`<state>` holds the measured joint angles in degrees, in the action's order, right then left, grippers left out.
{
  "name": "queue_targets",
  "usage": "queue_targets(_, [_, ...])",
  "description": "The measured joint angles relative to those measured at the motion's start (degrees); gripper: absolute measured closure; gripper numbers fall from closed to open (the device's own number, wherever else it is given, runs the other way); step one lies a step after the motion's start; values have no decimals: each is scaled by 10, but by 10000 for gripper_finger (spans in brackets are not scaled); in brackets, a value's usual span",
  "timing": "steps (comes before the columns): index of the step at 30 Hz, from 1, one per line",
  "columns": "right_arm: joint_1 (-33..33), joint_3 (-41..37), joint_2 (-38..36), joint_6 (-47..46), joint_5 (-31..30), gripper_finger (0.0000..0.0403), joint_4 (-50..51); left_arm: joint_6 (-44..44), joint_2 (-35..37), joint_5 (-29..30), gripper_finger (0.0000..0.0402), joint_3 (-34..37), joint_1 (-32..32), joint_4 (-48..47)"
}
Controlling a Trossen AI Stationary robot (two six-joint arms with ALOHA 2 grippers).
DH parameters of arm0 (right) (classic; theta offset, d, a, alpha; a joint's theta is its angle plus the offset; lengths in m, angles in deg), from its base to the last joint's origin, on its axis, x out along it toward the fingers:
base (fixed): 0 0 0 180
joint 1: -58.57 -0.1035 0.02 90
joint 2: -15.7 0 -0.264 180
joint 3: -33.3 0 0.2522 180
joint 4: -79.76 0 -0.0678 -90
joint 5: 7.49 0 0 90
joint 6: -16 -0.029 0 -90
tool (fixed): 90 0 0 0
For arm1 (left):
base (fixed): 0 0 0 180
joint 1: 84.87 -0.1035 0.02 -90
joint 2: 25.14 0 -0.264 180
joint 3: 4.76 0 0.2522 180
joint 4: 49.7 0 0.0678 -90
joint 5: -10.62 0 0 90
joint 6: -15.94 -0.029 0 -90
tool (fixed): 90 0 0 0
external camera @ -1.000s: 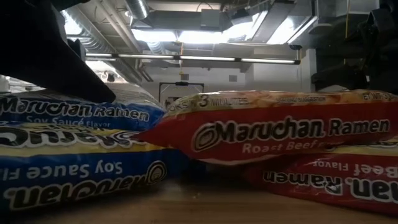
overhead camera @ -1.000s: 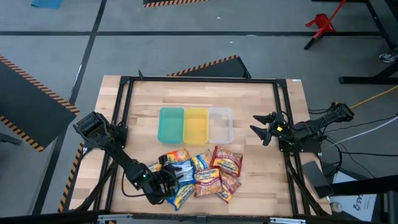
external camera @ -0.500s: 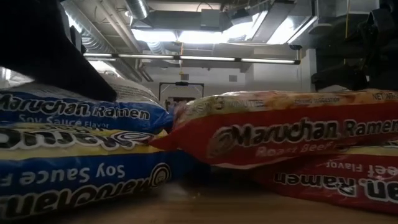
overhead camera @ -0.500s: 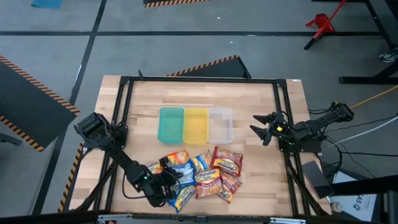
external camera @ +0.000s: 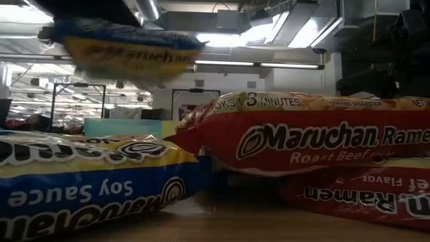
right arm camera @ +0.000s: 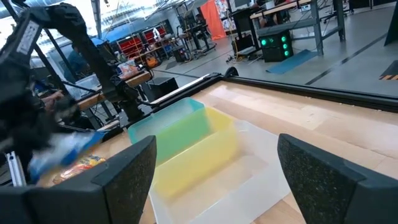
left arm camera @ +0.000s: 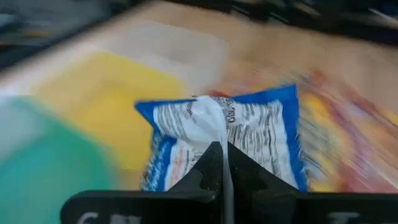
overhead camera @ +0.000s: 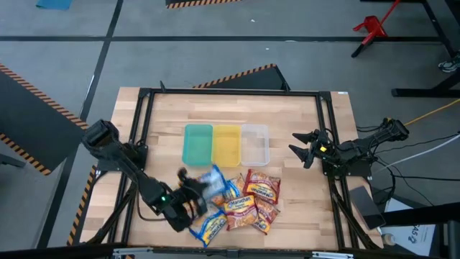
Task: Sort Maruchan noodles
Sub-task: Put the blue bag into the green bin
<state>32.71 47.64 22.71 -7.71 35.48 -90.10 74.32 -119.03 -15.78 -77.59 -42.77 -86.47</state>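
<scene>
**Blue packet lifted clear of the pile; trays bare**

You had the left gripper [overhead camera: 192, 193] pinching a blue-and-yellow crinkly plastic Maruchan soy sauce ramen packet [overhead camera: 213, 180] by the seam down its back, the two dark fingers [left arm camera: 208, 168] pressed together on the white seam. The packet hung in the air above the heap, between the pile and the trays; the low view caught it blurred, up off the wood [external camera: 127, 50].

The remaining Maruchan packets [overhead camera: 248, 201], blue-yellow, red and orange, lay overlapping in a heap near the front edge of the pale wooden table [overhead camera: 287, 115], slightly toward its middle. In the low view a red roast beef packet [external camera: 316, 138] rested on another red one, with a blue soy sauce packet [external camera: 94, 185] beside them.

Three shallow plastic trays sat side by side at the table's centre, touching: a green tray [overhead camera: 198, 144], a yellow tray [overhead camera: 226, 144] and a clear tray [overhead camera: 254, 144]. All three held nothing that you could see.

Your right gripper [overhead camera: 302, 149] hovered at the table's right edge, its fingers spread apart and holding nothing.
</scene>
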Motion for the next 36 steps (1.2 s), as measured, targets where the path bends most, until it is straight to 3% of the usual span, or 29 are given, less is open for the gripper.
queue_targets(6, [0,0,0,0,-3,81,0,55,86,74,401,0,-34,-117])
queue_targets(10, [0,0,0,0,-5,81,0,98,107,76,401,0,-98,-174])
queue_targets(15, [0,0,0,0,-10,81,0,181,88,31,401,0,-178,-225])
queue_targets(23, [0,0,0,0,-15,81,1,390,79,69,401,56,-209,-230])
queue_targets(36, [0,0,0,0,-16,81,1,443,33,37,402,71,-249,-194])
